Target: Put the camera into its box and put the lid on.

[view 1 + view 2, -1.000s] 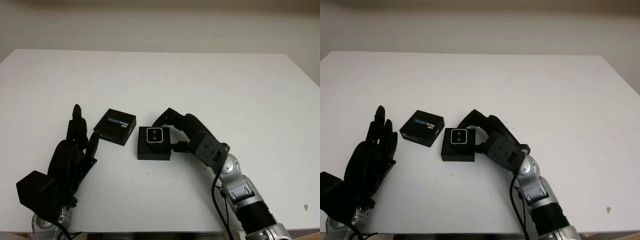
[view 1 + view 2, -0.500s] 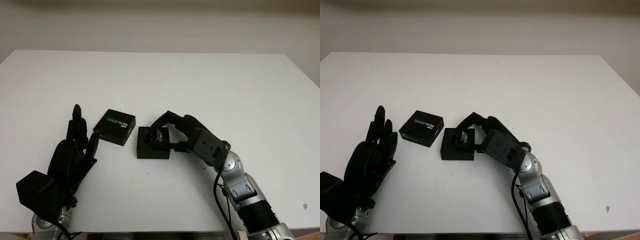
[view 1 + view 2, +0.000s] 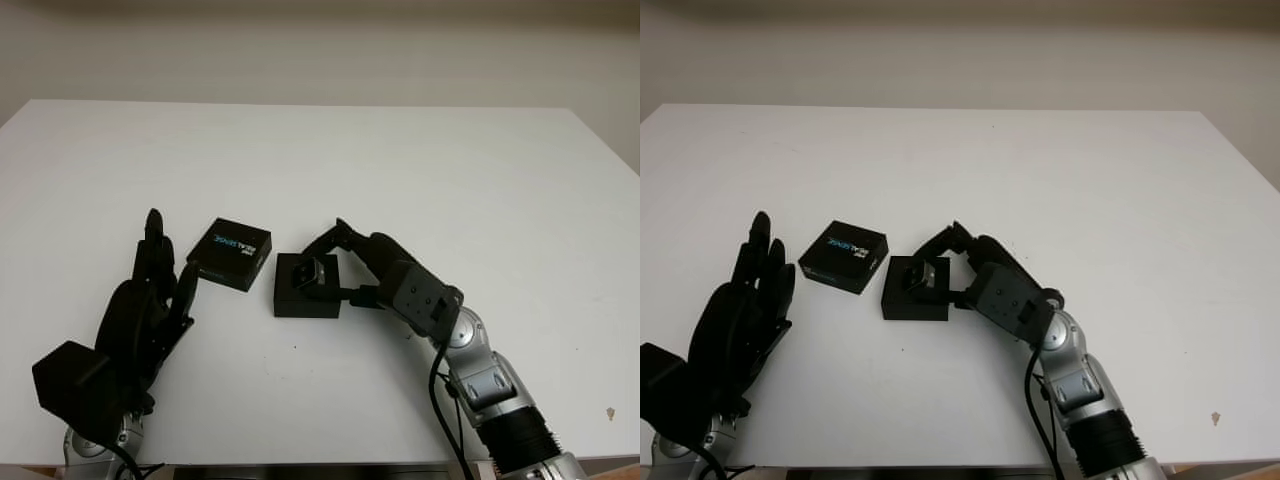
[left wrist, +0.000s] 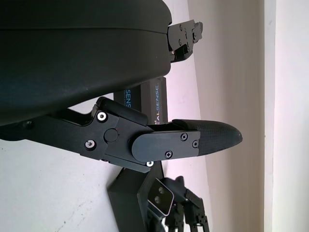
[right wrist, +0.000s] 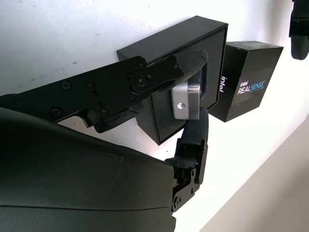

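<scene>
White worktop (image 3: 420,170) carries everything; my right arm comes in from the bottom right, my left arm from the bottom left; my left hand (image 3: 150,300) sits near the front left edge, holding nothing, fingers uncurled and pointing away from me, just beside the lid; open black box (image 3: 306,287) sits near the middle of the worktop, a little left of centre; its lid (image 3: 231,254), black with RealSense lettering on top, lies flat on the worktop just left of and slightly behind the box, apart from it or barely touching, can't tell which; my right hand (image 3: 335,270) is at the box's right side, fingers clasped around the silver RealSense camera (image 5: 187,99); camera is tilted over the box's opening, held above it, not seated flat inside
</scene>
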Robot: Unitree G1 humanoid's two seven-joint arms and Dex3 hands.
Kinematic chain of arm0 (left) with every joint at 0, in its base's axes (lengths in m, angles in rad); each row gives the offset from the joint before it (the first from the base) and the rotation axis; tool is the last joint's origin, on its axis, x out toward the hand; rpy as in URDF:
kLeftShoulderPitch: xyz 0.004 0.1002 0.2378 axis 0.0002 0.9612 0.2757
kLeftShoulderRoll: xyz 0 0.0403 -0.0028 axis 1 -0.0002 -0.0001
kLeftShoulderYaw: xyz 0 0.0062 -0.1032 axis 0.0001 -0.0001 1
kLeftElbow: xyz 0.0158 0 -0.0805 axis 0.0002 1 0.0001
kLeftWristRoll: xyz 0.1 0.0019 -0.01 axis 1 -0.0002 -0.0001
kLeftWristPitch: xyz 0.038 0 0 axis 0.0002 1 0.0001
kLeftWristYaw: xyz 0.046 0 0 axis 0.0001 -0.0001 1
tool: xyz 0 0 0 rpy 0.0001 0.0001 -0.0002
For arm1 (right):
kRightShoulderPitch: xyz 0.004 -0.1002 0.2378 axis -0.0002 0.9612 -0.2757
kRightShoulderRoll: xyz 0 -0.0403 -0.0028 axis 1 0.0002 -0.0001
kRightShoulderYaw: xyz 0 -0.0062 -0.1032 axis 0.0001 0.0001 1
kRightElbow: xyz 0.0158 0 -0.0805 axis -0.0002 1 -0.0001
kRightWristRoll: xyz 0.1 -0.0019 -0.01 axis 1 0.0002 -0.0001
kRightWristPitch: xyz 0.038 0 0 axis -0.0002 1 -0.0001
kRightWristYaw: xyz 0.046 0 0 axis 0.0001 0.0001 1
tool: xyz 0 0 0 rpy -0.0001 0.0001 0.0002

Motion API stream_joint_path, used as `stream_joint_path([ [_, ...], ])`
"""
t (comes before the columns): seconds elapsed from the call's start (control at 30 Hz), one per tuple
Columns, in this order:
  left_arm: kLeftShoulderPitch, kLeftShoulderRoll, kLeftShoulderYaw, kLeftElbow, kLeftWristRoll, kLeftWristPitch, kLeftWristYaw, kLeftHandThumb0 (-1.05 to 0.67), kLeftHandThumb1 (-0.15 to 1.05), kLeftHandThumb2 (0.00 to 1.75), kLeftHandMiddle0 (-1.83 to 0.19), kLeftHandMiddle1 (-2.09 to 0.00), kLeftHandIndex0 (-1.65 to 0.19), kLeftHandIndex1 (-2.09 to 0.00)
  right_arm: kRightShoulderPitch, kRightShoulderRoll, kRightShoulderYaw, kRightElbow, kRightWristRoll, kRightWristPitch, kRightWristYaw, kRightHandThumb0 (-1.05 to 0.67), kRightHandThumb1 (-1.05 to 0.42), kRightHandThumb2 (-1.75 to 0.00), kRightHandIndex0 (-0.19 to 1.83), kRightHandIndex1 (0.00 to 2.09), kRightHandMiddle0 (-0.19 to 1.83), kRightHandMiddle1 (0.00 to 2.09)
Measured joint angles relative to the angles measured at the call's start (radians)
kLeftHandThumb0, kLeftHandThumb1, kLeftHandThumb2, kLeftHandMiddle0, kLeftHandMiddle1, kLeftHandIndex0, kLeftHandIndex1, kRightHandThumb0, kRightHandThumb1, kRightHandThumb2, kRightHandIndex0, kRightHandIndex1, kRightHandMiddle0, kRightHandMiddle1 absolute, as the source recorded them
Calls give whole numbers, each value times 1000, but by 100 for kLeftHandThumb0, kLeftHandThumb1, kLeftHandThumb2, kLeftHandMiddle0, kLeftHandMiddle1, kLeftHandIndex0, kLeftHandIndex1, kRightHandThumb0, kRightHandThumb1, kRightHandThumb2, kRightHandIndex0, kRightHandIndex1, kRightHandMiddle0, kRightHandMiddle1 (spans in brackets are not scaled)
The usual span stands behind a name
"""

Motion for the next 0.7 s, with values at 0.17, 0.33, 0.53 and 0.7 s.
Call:
stream_joint_path([
  [0.17, 0, 0, 0, 0, 2, -2, 0, -76, 105, 47, 19, 0, 19, 0, 0, -63, 18, 5, -104, -236, -96, -73, -104, -19, -9, 3, -2, 4],
  [0.33, 0, 0, 0, 0, 2, -2, -1, -76, 105, 48, 19, 0, 19, 0, -2, -124, 53, 27, -203, -457, -159, -79, -105, -38, -12, 3, -9, 1],
  [0.53, 0, 0, -1, 0, 2, -2, -1, -76, 105, 48, 19, 0, 19, 0, -6, -166, 85, 57, -299, -593, -208, -82, -105, -48, -15, 2, -11, 1],
  [0.7, 1, 0, 0, 0, 2, 1, 0, -76, 105, 47, 19, 0, 19, 0, -24, -192, 98, 68, -349, -618, -205, -84, -105, -55, -18, 2, -14, 1],
])
